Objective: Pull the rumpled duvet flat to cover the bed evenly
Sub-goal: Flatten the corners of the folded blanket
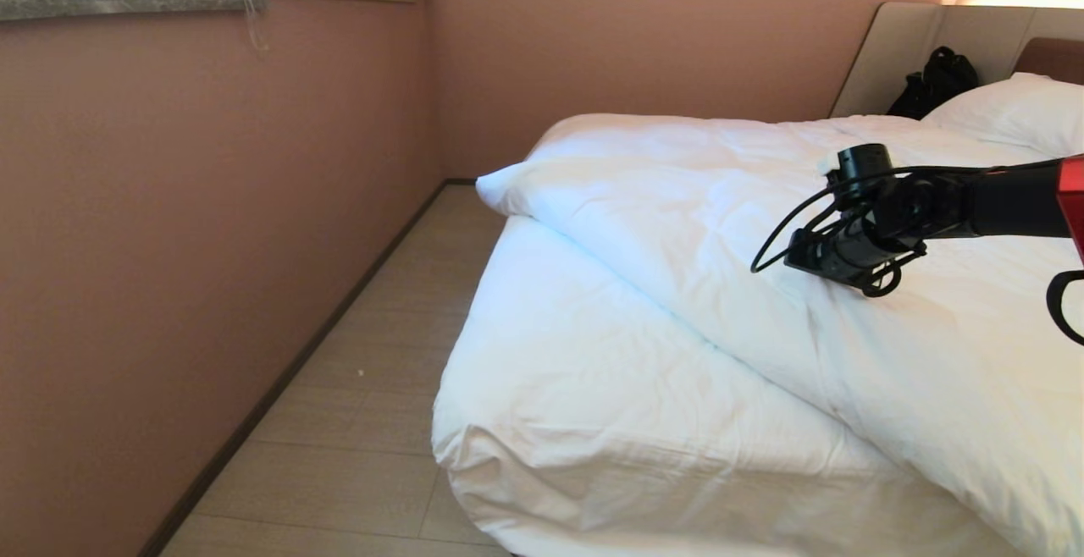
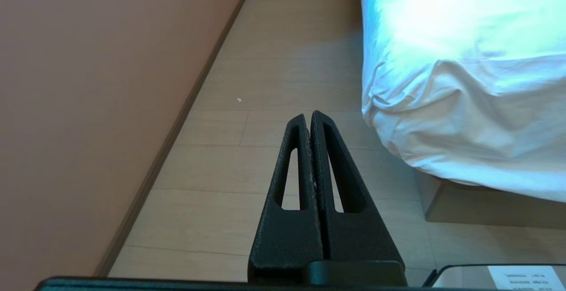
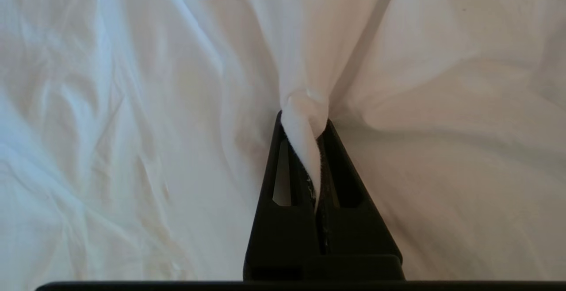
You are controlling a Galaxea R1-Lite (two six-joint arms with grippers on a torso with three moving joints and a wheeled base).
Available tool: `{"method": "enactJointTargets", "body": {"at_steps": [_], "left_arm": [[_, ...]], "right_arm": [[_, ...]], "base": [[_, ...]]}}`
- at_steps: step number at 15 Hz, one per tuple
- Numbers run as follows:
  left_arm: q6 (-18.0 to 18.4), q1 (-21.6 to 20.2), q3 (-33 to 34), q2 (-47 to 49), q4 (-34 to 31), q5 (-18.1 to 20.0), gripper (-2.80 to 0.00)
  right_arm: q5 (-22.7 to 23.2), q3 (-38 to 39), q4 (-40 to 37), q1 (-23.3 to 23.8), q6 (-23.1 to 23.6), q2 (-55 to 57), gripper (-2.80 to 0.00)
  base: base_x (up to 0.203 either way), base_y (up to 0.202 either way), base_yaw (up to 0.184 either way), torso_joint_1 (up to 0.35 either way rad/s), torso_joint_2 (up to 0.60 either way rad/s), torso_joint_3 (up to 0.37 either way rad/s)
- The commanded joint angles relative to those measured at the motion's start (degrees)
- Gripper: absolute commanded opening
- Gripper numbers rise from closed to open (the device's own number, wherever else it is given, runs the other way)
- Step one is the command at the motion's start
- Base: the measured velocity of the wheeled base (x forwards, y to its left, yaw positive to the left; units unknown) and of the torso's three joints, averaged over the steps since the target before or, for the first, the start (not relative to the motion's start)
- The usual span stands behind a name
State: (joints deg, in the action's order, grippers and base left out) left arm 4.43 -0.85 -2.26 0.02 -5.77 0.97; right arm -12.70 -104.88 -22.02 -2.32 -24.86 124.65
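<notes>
A: Where is the duvet [image 1: 762, 227] lying on the bed [image 1: 593, 396]?

B: Bunched toward the head end and the bed's right side. Its folded lower edge runs on a slant, from a puffy corner hanging just past the left edge of the bed, near the pink wall [image 1: 212, 227], down toward the right part of the foot end. So its long axis lies skewed across the mattress, not square with it.

A: And the foot end?

B: The left corner at the foot shows only the thin sheet [image 1: 576, 405], wrinkled where it wraps the mattress corner.

A: What is the right hand [image 1: 800, 259] doing?

B: It reaches in from the right, over the middle of the duvet. Its fingers [image 3: 287, 171] are pressed together on a pinch of duvet cloth, which rises in a small twisted peak between them.

A: The left hand [image 2: 308, 116]?

B: Closed on nothing, fingers touching, hanging over the wooden floor [image 2: 274, 61] beside the foot corner of the bed.

A: Anything else up by the headboard [image 1: 915, 41]?

B: A white pillow [image 1: 1016, 113] at the head end, and a black bag [image 1: 936, 83] leaning against the headboard just beside it.
</notes>
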Motion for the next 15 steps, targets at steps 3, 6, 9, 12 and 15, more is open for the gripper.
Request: {"method": "enactJointTargets", "body": {"at_steps": [3,6,9,12,15], "left_arm": [[-0.03,-0.03,0.06,0.06,-0.03,-0.01,-2.8],[0.04,-0.03,0.06,-0.02,-0.03,-0.01,-2.8],[0.05,-0.03,0.06,-0.02,-0.05,-0.01,-2.8],[0.06,-0.03,0.06,0.06,-0.03,-0.01,-2.8],[0.02,-0.03,0.0,0.04,-0.03,-0.01,-2.8]], "right_arm": [[0.2,4.26,-0.48,-4.37,-0.03,-5.18,-2.8],[0.3,9.27,-0.09,-9.64,0.33,-9.33,-2.8],[0.23,12.65,-0.21,-13.86,0.77,-12.63,-2.8],[0.0,15.73,-0.23,-16.36,2.19,-14.88,-2.8],[-0.39,20.45,0.12,-17.45,3.96,-16.02,-2.8]], "base": [[0.0,0.0,0.0,0.0,0.0,0.0],[0.0,0.0,0.0,0.0,0.0,0.0],[0.0,0.0,0.0,0.0,0.0,0.0],[0.0,0.0,0.0,0.0,0.0,0.0],[0.0,0.0,0.0,0.0,0.0,0.0]]}}
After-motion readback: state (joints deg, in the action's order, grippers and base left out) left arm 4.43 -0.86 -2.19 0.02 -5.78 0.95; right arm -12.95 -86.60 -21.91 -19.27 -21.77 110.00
